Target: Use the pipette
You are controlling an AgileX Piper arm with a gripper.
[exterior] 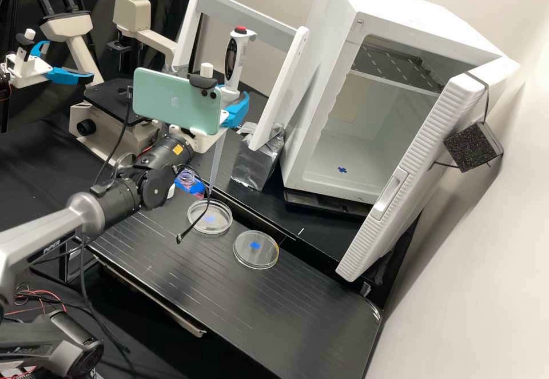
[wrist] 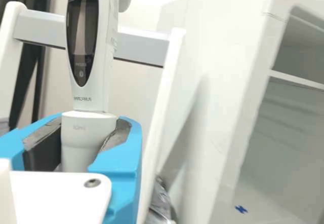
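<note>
My gripper (exterior: 231, 110), partly behind the mint phone on the arm, is shut on the white pipette (exterior: 230, 76), which stands upright with its red button on top. Its long clear tip (exterior: 215, 164) points down to the far side of an open-looking petri dish (exterior: 210, 216); whether it touches the dish I cannot tell. A second petri dish (exterior: 255, 250) lies beside it on the black bench. In the wrist view, the blue fingers of my gripper (wrist: 83, 145) clasp the lower body of the pipette (wrist: 90, 46).
A small bottle (exterior: 186, 178) stands behind the first dish. Foil-wrapped block (exterior: 257, 162), white stand (exterior: 286, 87) and open-doored white incubator (exterior: 343, 162) are at the back right; a microscope (exterior: 114, 119) is behind left. A dark cable hangs over the first dish.
</note>
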